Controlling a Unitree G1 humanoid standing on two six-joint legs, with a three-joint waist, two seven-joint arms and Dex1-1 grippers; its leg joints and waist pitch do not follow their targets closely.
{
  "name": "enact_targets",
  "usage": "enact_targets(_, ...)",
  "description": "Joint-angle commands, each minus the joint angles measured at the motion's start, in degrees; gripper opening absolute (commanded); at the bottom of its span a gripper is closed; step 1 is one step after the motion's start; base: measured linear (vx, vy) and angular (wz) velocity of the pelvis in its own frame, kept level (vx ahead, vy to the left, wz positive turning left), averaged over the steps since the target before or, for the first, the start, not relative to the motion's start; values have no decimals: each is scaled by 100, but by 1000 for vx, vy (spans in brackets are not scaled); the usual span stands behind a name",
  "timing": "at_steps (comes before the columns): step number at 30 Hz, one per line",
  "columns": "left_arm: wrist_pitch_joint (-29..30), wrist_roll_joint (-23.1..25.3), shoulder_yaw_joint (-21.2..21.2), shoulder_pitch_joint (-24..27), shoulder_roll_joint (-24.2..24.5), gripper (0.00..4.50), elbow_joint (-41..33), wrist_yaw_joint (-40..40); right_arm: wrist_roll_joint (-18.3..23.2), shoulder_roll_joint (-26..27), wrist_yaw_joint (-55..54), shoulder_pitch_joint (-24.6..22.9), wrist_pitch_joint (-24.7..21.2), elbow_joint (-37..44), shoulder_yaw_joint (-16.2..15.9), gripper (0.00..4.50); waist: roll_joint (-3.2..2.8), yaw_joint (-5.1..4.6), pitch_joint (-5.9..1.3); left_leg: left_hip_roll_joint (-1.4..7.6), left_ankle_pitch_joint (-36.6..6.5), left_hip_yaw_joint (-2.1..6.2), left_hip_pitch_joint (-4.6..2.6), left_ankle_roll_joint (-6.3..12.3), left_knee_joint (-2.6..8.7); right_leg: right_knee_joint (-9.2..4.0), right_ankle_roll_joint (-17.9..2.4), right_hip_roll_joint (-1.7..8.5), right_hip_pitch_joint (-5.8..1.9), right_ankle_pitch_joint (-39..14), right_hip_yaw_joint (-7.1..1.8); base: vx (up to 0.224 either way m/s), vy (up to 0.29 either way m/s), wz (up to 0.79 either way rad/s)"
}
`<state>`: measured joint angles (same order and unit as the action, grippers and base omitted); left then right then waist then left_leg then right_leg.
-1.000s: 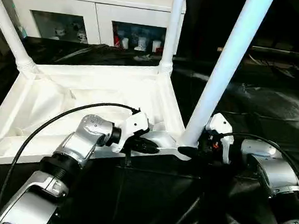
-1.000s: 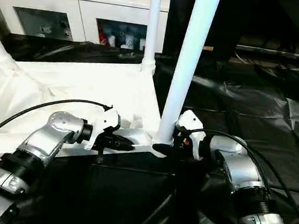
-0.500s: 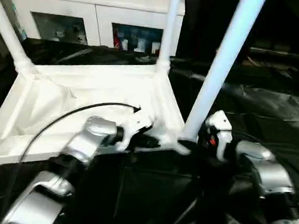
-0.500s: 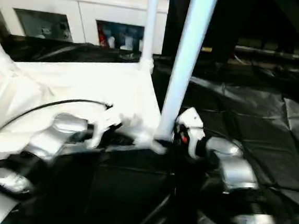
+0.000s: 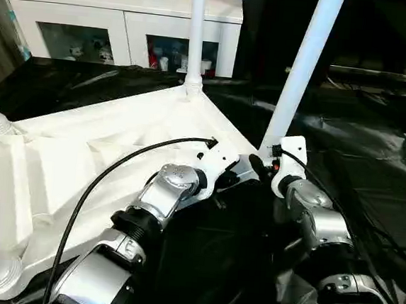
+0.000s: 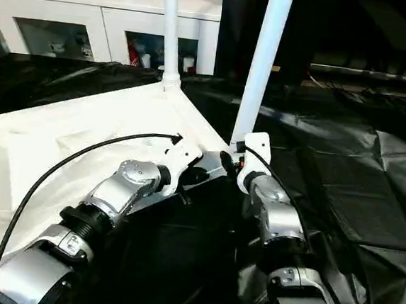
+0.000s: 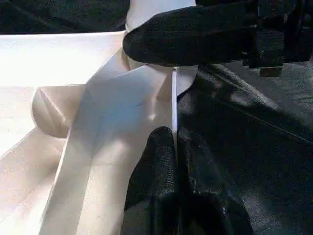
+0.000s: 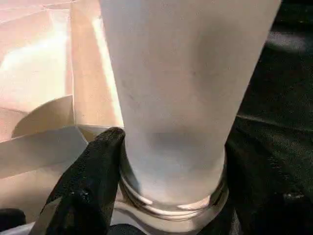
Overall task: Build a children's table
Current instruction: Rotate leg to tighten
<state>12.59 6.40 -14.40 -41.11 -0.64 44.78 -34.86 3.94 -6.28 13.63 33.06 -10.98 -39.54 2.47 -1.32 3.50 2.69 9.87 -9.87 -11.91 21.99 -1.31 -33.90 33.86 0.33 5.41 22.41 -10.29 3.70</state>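
The children's table [image 5: 103, 157] lies upside down on black sheeting [image 5: 373, 160], ribbed underside up, with legs rising from its corner sockets (4 show in the left eye view). The left gripper [image 7: 175, 147] is pressed together, pinching the thin rim of the table top near the closest corner. The right gripper [image 8: 166, 161] is spread around the base of the nearest leg [image 5: 303, 61], both fingers [image 8: 93, 181] touching it. A white cabinet [image 5: 129, 17] stands behind.

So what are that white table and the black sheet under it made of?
The table looks like moulded plastic: all white, smooth, slightly glossy, with thin ribs on its underside and tubular legs. The black sheet seems thin plastic film, since it crinkles and shines.
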Motion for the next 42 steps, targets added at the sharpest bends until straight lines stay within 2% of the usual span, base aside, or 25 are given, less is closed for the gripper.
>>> enact_targets(1, -228, -14, -91, -144, -128, 0, 75, -9, 9, 246, 174, 23, 92, -155, -224, 328, 64, -17, -317, 322, -2095, 229, -165, -48, 476, -558, -935, 381, -108, -2295, -227, 0, 0, 0)
enact_targets(3, -261, 9, -102, -138, -36, 0, 83, -36, 35, 204, 314, 15, 176, -82, -241, 344, 62, -20, -320, 326, -2099, 233, -155, -37, 481, -548, -948, 380, -119, -2269, -226, 0, 0, 0)
enact_targets(4, -288, 4, -88, -130, 29, 0, 85, -84, 44, 140, 408, 2, 215, -6, -246, 351, 85, -15, -317, 328, -2086, 235, -147, -16, 484, -546, -945, 386, -123, -2287, -224, 0, 0, 0)
enact_targets(5, -307, -1, -75, -125, 70, 0, 87, -119, 46, 95, 466, -8, 237, 44, -250, 376, 80, -15, -315, 324, -2083, 230, -145, -7, 481, -550, -942, 386, -120, -2306, -227, 0, 0, 0)
enact_targets(8, -491, -31, -39, -51, 469, 0, -23, -587, 169, -481, 1499, -81, -53, 622, -415, 388, 93, 15, -329, 325, -1887, 223, -112, 110, 467, -537, -913, 386, -153, -2136, -236, 0, 0, 0)
enact_targets(10, -593, -72, -31, -19, 561, 0, -70, -764, 206, -658, 1799, -119, -129, 773, -465, 388, 85, 24, -331, 322, -1754, 217, -91, 181, 461, -509, -949, 376, -165, -1967, -236, 0, 0, 0)
enact_targets(11, -629, -157, -15, 34, 744, 0, -162, -1077, 269, -1029, 2461, -223, -152, 1047, -597, 388, 69, 26, -341, 329, -1676, 217, -91, 202, 454, -481, -989, 375, -168, -1832, -238, 0, 0, 0)
enact_targets(13, -740, -198, -31, 69, 842, 0, -219, -1283, 283, -1210, 2787, -288, -136, 1176, -683, 388, 77, 43, -342, 346, -1559, 201, -96, 263, 442, -460, -1101, 377, -170, -1591, -243, 0, 0, 0)
enact_targets(14, -821, -318, -55, 136, 965, 0, -345, -1683, 296, -1450, 3215, -390, -43, 1336, -781, 388, 57, 46, -358, 349, -1444, 195, -83, 301, 427, -428, -1183, 377, -189, -1359, -241, 0, 0, 0)
enact_targets(15, -842, -376, -76, 171, 1035, 0, -425, -1895, 348, -1538, 3402, -434, -69, 1409, -802, 388, 63, 53, -358, 353, -1386, 200, -72, 327, 425, -412, -1215, 376, -199, -1253, -240, 0, 0, 0)
enact_targets(17, -870, -487, -124, 241, 1181, 0, -586, -2312, 472, -1708, 3774, -521, -147, 1559, -840, 388, 59, 72, -388, 367, -1092, 190, -57, 467, 391, -329, -1444, 375, -228, -733, -233, 0, 0, 0)
enact_targets(19, -839, -544, -148, 273, 1242, 0, -661, -2510, 479, -1782, 3915, -559, -138, 1621, -882, 388, 51, 78, -405, 362, -907, 169, -67, 549, 363, -280, -1613, 349, -214, -352, -222, 0, 0, 0)
enact_targets(20, -672, -732, -189, 354, 1366, 0, -876, -2981, 471, -1973, 4311, -653, -204, 1774, -1051, 388, 43, 102, -426, 363, -780, 164, -74, 609, 340, -244, -1689, 348, -226, -135, -217, 0, 0, 0)
enact_targets(22, -565, -837, -206, 407, 1438, 0, -1020, -3247, 478, -2123, 4637, -726, -267, 1896, -1204, 388, 53, 141, -417, 374, -650, 145, -68, 713, 326, -216, -1771, 340, -210, 76, -219, 0, 0, 0)
enact_targets(25, -474, -903, -216, 463, 1488, 0, -1147, -3437, 435, -2223, 4816, -750, -279, 1939, -1319, 388, 39, 198, -385, 386, -945, 135, -99, 645, 341, -280, -1722, 363, -179, -445, -228, 0, 0, 0)
enact_targets(29, -301, -1037, -213, 573, 1540, 0, -1387, -3668, 252, -2276, 4881, -706, -196, 1810, -1418, 388, 53, 208, -354, 398, -1294, 158, -116, 324, 395, -331, -1538, 367, -167, -1122, -240, 0, 0, 0)
enact_targets(30, -294, -1047, -213, 585, 1546, 0, -1410, -3663, 272, -2270, 4894, -709, -215, 1816, -1413, 371, 49, 207, -351, 395, -1352, 161, -123, 276, 403, -346, -1495, 369, -163, -1222, -244, 0, 0, 0)
enact_targets(32, -280, -1046, -222, 603, 1558, 0, -1441, -3657, 298, -2284, 4931, -717, -239, 1835, -1435, 371, 58, 203, -352, 394, -1400, 167, -121, 242, 407, -351, -1450, 373, -167, -1273, -248, 0, 0, 0)
enact_targets(34, -268, -1044, -225, 609, 1564, 0, -1454, -3661, 304, -2297, 4946, -720, -248, 1847, -1451, 343, 58, 204, -361, 391, -1315, 171, -113, 256, 401, -342, -1433, 377, -175, -1196, -249, 0, 0, 0)
enact_targets(40, -202, -1006, -189, 617, 1578, 0, -1513, -3669, 323, -2282, 5004, -744, -307, 1899, -1448, 299, 53, 207, -388, 375, -976, 161, -91, 412, 361, -290, -1522, 362, -191, -739, -240, 0, 0, 0)
enact_targets(42, -188, -1008, -198, 629, 1589, 0, -1533, -3661, 323, -2274, 5028, -766, -304, 1907, -1448, 283, 51, 206, -386, 373, -994, 158, -93, 435, 357, -292, -1542, 358, -189, -748, -236, 0, 0, 0)
